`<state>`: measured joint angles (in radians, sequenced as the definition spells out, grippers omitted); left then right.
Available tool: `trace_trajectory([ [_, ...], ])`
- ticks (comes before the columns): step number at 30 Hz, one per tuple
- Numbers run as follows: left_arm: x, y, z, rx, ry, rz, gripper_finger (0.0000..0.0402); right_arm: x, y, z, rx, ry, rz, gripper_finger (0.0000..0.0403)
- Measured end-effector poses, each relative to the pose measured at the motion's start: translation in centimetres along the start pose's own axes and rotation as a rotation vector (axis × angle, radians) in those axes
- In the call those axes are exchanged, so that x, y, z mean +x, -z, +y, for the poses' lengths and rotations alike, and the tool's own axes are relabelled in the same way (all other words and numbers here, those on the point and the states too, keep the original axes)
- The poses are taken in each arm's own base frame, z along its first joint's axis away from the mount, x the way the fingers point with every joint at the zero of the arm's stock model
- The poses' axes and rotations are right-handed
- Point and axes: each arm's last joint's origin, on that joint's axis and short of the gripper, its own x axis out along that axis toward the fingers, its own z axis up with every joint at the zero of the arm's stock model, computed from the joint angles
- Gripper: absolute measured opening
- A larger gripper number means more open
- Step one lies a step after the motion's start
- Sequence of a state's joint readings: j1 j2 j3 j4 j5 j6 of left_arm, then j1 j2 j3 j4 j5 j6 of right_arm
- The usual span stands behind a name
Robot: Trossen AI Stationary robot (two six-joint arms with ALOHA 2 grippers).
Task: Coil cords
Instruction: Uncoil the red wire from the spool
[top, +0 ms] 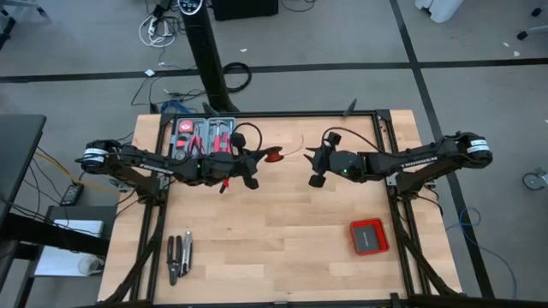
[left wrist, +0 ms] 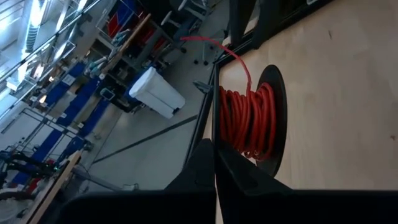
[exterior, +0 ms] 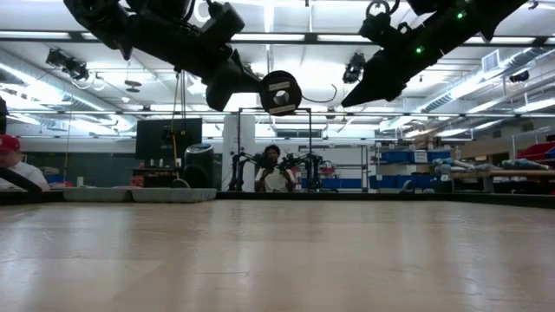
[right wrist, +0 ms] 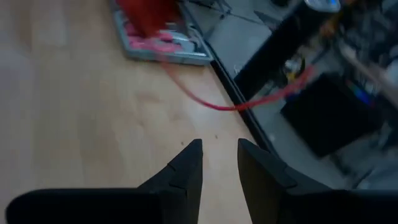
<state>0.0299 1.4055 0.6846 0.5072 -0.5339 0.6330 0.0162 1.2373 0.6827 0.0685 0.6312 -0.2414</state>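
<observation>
While both arms hang above the far half of the table [top: 282,248], the left gripper [top: 253,162] is clamped shut on a small black spool [left wrist: 273,118] wound with red wire [left wrist: 245,121], held up in the air. A loose end of the wire curves off toward the far edge. Facing it from just beside, the right gripper [right wrist: 219,163] has its fingers a little apart and holds nothing. A tool tray [top: 204,137] sits at the far left corner, and a red box [top: 369,237] lies near the right edge.
</observation>
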Motion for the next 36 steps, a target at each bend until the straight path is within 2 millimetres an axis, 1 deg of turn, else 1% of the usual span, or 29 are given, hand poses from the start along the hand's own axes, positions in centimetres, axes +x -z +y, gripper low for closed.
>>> trace_trajectory([
  [2,0.0,0.0,0.0,-0.034,0.002,-0.001,0.0,-0.3,-0.1,0.4,-0.078,-0.013,-0.011,0.0088],
  [4,0.0,0.0,0.0,-0.058,0.012,-0.006,0.0,-0.4,-0.3,0.6,-0.079,-0.022,-0.028,0.0081],
  [5,0.0,0.0,-0.1,-0.066,0.018,-0.011,0.0,-0.4,-0.4,0.6,-0.038,-0.023,-0.037,0.0078],
  [8,0.0,-0.1,0.0,-0.078,0.019,-0.018,0.0,-0.2,-0.6,0.1,0.178,-0.02,-0.054,0.007],
  [9,0.0,-0.1,0.0,-0.078,0.019,-0.019,0.0,-0.1,-0.5,-0.1,0.226,-0.042,-0.053,0.0068],
  [12,0.0,-0.1,0.0,-0.084,0.017,-0.02,0.0,0.1,-0.5,-0.5,0.317,-0.132,-0.06,0.0065],
  [14,0.0,-0.2,0.0,-0.095,0.013,-0.028,0.0,0.1,-0.6,-0.9,0.355,-0.161,-0.068,0.0063],
  [20,-0.2,-0.5,-0.3,-0.094,0.022,-0.042,0.0,0.0,-0.6,-1.9,0.407,-0.192,-0.074,0.0064],
  [25,-0.4,-0.7,-0.5,-0.086,0.03,-0.05,0.0,0.4,-0.1,-2.6,0.431,-0.183,-0.04,0.0062],
  [32,-0.6,-0.8,-0.7,-0.066,0.024,-0.05,0.0,0.8,0.3,-3.0,0.451,-0.257,-0.013,0.0063],
  [36,-0.6,-0.8,-0.7,-0.065,0.023,-0.049,0.0,1.1,0.3,-3.5,0.47,-0.336,-0.04,0.0062],
])
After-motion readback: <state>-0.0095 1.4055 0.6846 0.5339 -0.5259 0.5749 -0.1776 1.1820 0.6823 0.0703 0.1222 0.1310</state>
